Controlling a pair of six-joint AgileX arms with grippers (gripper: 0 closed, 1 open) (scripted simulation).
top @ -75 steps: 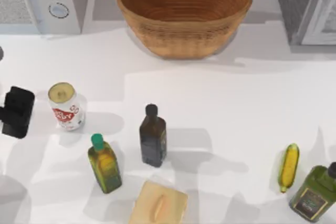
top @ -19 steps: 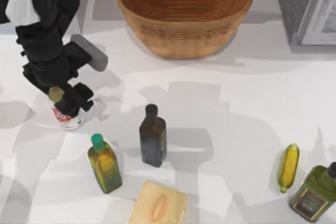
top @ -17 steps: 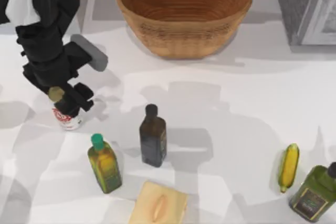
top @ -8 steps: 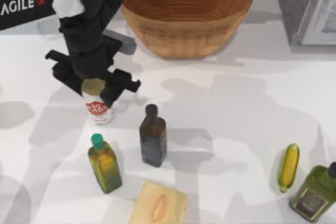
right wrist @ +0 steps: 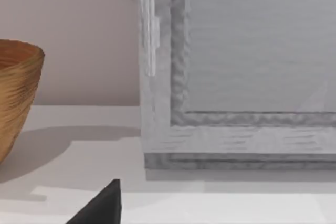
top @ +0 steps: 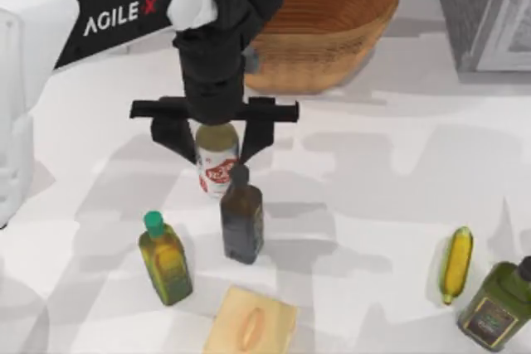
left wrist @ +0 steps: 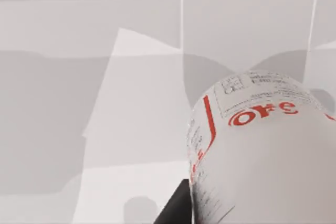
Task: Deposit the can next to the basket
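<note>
A: Which step is this?
B: The carry. The left pincer (top: 217, 134) is clamped on the can (top: 217, 163), held above the table (top: 373, 172), just beyond the dark bottle (top: 241, 220).
A: Next?
B: Probably lowering it upright beside the basket (top: 332, 31), farther right.

Even, bright light falls on the white desk (top: 398, 180), with no glare. Soft grey shadows overlap in many directions, suggesting several lamps. A shadow lies under the basket (top: 332, 31) at the upper centre. In the left wrist view the can (left wrist: 262, 156) looms close, its print stretched. The right wrist view looks soft.
</note>
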